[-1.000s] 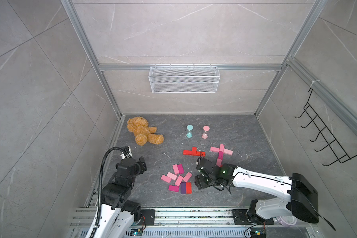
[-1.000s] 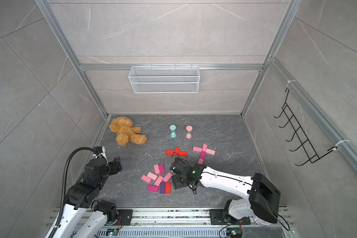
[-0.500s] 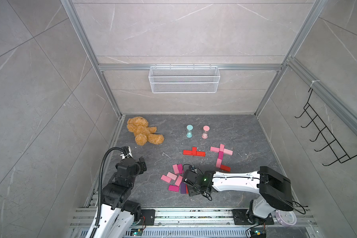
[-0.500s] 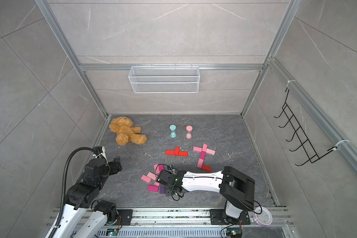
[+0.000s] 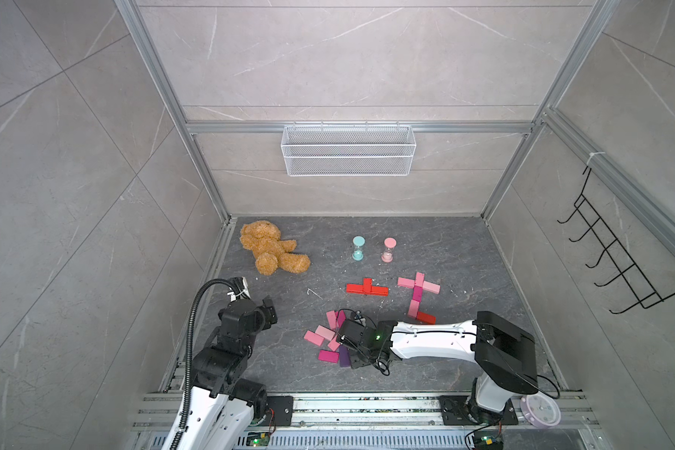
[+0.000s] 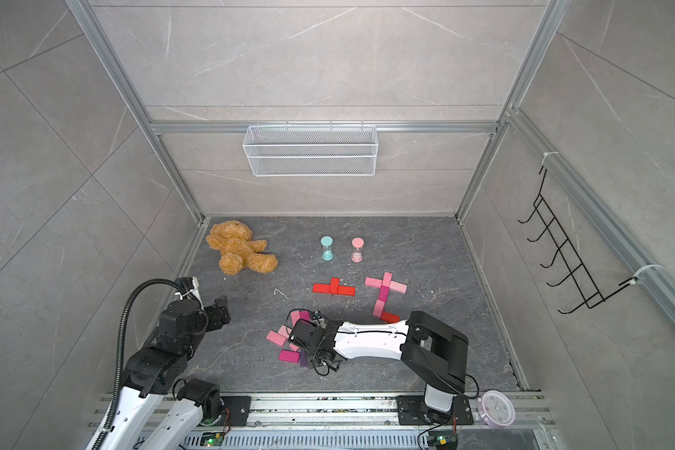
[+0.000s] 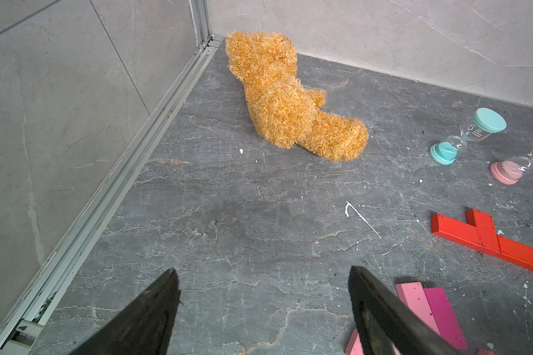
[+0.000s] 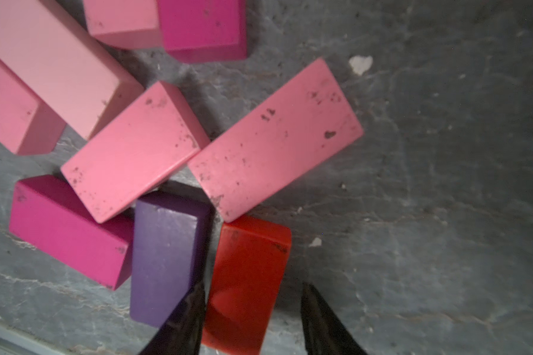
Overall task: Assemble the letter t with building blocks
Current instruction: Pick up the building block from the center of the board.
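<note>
my right gripper (image 8: 253,310) is down low over the loose heap of blocks (image 5: 326,339). its fingers are part open and astride one end of a red block (image 8: 250,270) that lies flat on the grey floor (image 8: 443,184). one finger (image 8: 188,319) sits in the seam between that red block and the purple block (image 8: 166,261) beside it, and looks to be against the red edge. the other finger (image 8: 323,325) stands just clear of the far edge, with a sliver of floor showing between. so i have the block bracketed but not pinched. a light pink block (image 8: 274,141) touches or nearly touches the red block's other end.

in both top views my right wrist covers the red block. the heap lies at seven o'clock from the red t-shape (image 5: 367,288), and the pink and magenta cross (image 5: 417,290) is at three o'clock from that shape.

my left gripper (image 7: 262,307) hangs over bare floor at nine o'clock from the heap. its fingers (image 7: 154,313) are spread wide, with nothing between them and nothing touched. the teddy bear (image 7: 290,101) lies at twelve o'clock from it, well apart.
</note>
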Robot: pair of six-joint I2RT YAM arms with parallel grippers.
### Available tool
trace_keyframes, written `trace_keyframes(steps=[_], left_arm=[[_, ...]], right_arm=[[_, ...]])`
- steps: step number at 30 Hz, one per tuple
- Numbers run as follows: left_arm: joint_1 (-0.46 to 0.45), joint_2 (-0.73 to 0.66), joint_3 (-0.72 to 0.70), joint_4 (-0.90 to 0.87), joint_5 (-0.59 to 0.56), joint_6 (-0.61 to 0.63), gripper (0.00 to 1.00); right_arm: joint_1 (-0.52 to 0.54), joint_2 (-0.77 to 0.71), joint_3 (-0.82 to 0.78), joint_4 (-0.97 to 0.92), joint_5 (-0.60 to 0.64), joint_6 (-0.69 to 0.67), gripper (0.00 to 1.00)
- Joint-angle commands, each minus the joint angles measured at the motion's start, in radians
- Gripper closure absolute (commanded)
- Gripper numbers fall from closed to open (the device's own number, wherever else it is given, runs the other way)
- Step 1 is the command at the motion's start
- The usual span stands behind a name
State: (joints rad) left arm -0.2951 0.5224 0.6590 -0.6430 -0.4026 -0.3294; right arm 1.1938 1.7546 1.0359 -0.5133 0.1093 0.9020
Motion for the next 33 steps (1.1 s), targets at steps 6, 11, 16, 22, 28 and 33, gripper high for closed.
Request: trace_keyframes(steps=[6, 11, 16, 22, 28, 33], left_arm=[[-0.004, -0.007, 0.016, 0.019, -0.019, -0.003, 0.12], [-0.005, -0.007, 0.017, 0.019, -0.019, -0.003, 0.12], [-0.004, -0.007, 0.016, 0.017, -0.021, -0.002, 0.12], [-0.004, -0.007, 0.017, 0.016, -0.021, -0.009, 0.12], [-0.004, -0.008, 0.016, 0.021, -0.014, -0.010, 0.12], [-0.004, 0.002, 0.019, 0.022, -0.012, -0.008, 0.12]], right_arm=[[-0.005, 0.029, 0.018, -0.067, 0.034, 0.030, 0.54], [-0.017, 0.064, 0.017, -0.050, 0.029, 0.000, 0.65], [-0.026, 0.063, 0.012, -0.048, 0.021, -0.020, 0.83], [-0.064, -0.024, 0.015, -0.093, 0.041, -0.041, 0.92], [-0.187, -0.072, 0.060, -0.133, 0.017, -0.145, 1.00], [-0.286, -0.036, 0.129, -0.134, -0.001, -0.213, 1.00]])
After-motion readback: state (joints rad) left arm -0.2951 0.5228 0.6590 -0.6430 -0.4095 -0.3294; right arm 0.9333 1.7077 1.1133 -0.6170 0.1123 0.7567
